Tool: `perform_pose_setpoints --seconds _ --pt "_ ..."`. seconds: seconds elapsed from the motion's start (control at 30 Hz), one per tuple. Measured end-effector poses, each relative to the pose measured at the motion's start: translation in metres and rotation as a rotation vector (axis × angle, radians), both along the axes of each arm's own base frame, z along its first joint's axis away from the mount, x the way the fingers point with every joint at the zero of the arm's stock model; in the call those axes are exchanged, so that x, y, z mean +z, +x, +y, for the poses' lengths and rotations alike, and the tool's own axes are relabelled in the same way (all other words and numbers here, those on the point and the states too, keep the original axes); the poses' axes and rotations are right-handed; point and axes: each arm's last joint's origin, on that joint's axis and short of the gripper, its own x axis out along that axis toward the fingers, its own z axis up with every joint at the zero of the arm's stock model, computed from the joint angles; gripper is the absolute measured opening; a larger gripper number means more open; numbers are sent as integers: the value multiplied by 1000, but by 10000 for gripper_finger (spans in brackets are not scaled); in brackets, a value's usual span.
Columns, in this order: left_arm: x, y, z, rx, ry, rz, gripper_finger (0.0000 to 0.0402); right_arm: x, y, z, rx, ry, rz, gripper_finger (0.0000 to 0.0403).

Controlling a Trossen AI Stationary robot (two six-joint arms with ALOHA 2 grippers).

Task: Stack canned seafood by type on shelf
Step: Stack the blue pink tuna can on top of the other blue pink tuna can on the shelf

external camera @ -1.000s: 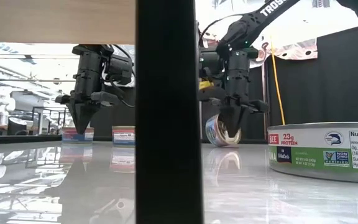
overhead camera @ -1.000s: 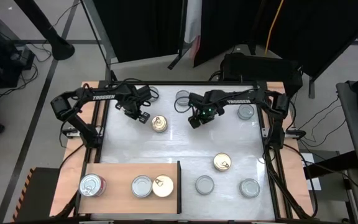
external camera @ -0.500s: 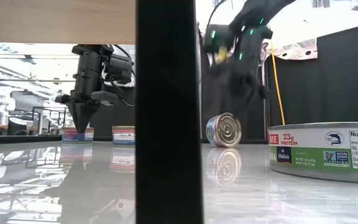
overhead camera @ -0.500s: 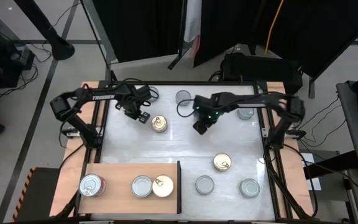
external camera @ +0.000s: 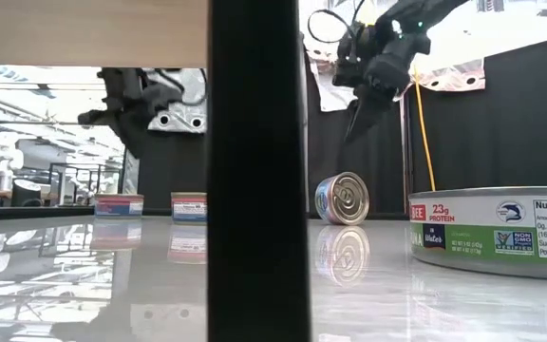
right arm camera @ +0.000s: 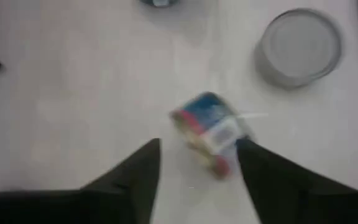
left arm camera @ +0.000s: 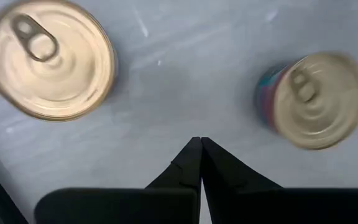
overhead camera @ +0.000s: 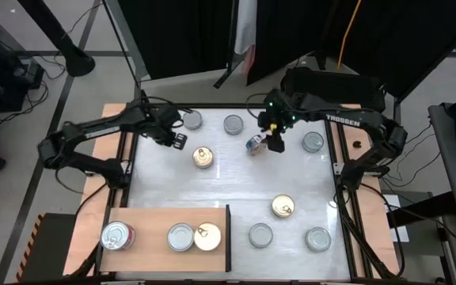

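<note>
White table point(overhead camera: 236, 186) | shelf point(overhead camera: 165, 226) at 7 o'clock held three cans | right gripper point(overhead camera: 275, 141) half open, empty, above a tipped can point(overhead camera: 256, 144) at 12 o'clock | left gripper point(overhead camera: 179, 139) pinched closed, empty, at 11 o'clock.

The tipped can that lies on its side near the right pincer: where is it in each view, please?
High view: tipped can at the table's far middle, just beside the right pincer.
Low view: right of the dark post, on its edge, lid facing us.
Left wrist view: at the right.
Right wrist view: centre, between the open fingers.
Shared landmark: the gold can.
</note>
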Motion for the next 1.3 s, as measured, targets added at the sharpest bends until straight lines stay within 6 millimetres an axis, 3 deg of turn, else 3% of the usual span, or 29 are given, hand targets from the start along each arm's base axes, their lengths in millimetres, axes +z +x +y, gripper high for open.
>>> perform_pose_setpoints --seconds 0.17,0.3,0.67,0.9,1.13,1.3 --pt "18 -10 -11 56 43 -81 11 -15 6 -14 164 -58 -13 296" --pt "24 -12 -16 87 53 -108 11 -34 15 -20 249 -96 16 328" --pt "24 -10 -20 69 51 -105 11 -72 31 -32 306 -164 102 327" --pt "26 -5 -19 -27 52 -169 11 -70 30 -28 224 -106 114 301" --pt "23 16 -13 -211 29 -316 11 -69 35 -15 244 -88 119 300" --pt "14 27 -7 -211 20 -313 11 -67 42 -13 271 -133 64 300"
